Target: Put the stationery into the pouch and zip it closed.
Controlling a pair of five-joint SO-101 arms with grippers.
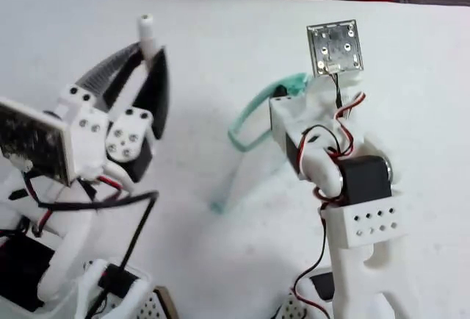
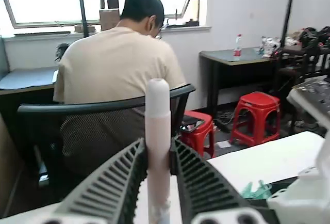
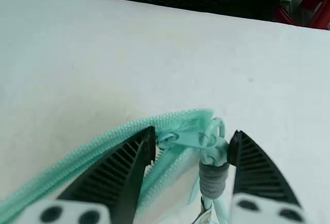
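L gripper (image 1: 149,60): fingers clamped tight on a white pen (image 1: 147,31), one ribbed finger on each side. The pen's long axis runs along the line of the fingers. The shaft sits between them and the free end sticks out well past the tips. It points straight ahead of the gripper, away from the arm's base and toward the far edge of the table (image 1: 220,10). In the left wrist view the pen (image 2: 157,105) stands dead centre in the L gripper (image 2: 157,144), rounded end outermost, aimed out over the table at the room beyond.

R gripper (image 3: 193,133): jaws part-open, holding the pouch by its zip-pull end, tips down close to the table. They bracket one end of the pouch (image 3: 93,154), a clear bag w/ a teal zip band. The zip pull (image 3: 167,140) lies just inside one fingertip. Its teal cord (image 3: 214,136) and grey bead (image 3: 213,180) sit just inside the other tip.

Pouch (image 1: 246,117) lies flat on the table. Its long axis starts between the R gripper's tips and runs back toward the arm bases, slanting to the L arm's side. The pull end is at the gripper and the other end is nearer the bases.

The pen & L gripper are well apart from the pouch, off to its side.
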